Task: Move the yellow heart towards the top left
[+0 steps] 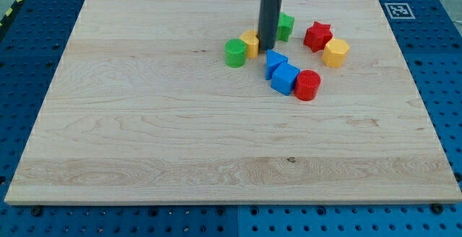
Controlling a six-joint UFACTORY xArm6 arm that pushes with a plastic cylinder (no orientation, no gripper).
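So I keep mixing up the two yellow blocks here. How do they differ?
The yellow heart sits slightly right of centre, partly hidden behind my tip, and touches the green cylinder. The yellow hexagon block sits furthest to the view's right, in full sight, beside the red star, well away from my tip. The hexagon's flat sides are plain; the heart's outline is hard to make out. Both are the same yellow and look alike in size.

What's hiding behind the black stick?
Behind the rod, whose tip touches down there, peek part of a yellow heart and a green block. Their covered parts stay unseen.
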